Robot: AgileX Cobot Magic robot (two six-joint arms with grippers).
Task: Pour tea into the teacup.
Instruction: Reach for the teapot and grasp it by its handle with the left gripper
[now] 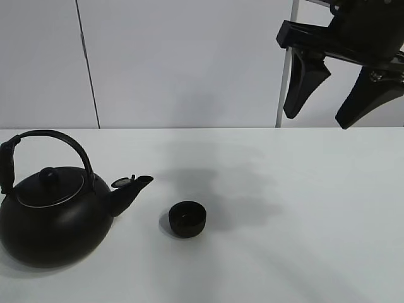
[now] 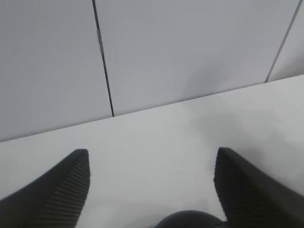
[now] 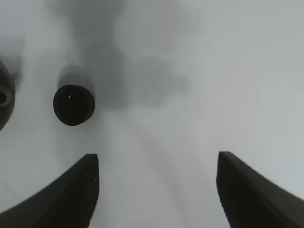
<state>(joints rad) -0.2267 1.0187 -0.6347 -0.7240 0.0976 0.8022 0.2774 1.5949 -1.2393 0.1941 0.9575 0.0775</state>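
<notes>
The small black teacup (image 1: pixel 187 219) stands upright on the white table, just right of the kettle's spout (image 1: pixel 134 189). The big black kettle (image 1: pixel 53 221) with its arched handle sits at the front left. My right gripper (image 1: pixel 317 118) hangs high at the back right, open and empty, far from both. Its wrist view looks down on the teacup (image 3: pixel 73 104) beyond the open right gripper (image 3: pixel 157 156). In the left wrist view my left gripper (image 2: pixel 152 152) is open over bare table, with a dark rounded shape (image 2: pixel 190 219) at the frame's edge. The left arm is out of the exterior view.
A white table (image 1: pixel 303 240) runs back to a pale panelled wall (image 1: pixel 189 63). A metal post (image 1: pixel 285 76) stands at the back right beside the right arm. A sliver of the kettle (image 3: pixel 4 97) shows at the right wrist view's edge.
</notes>
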